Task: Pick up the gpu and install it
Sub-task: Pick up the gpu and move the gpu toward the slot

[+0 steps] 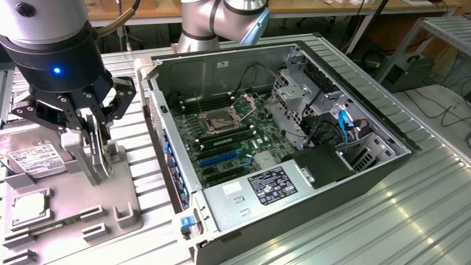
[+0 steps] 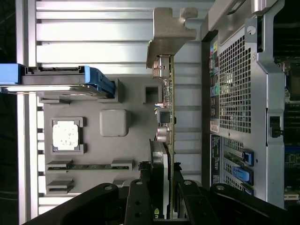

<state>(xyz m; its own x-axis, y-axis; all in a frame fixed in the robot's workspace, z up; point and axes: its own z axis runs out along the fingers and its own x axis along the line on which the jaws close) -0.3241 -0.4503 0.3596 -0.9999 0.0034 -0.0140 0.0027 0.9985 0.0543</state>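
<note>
The tool (image 1: 94, 135) is pinching the gpu (image 2: 168, 112) by one edge. The card stands upright over the grey tray (image 1: 125, 193) on the ribbed metal surface (image 1: 412, 221), beside the open computer case (image 1: 294, 193).

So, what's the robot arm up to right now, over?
Copy: gripper shut on gpu. It stands on edge over gray tray, beside open computer case. Nearby on tray: hard drive.
</note>
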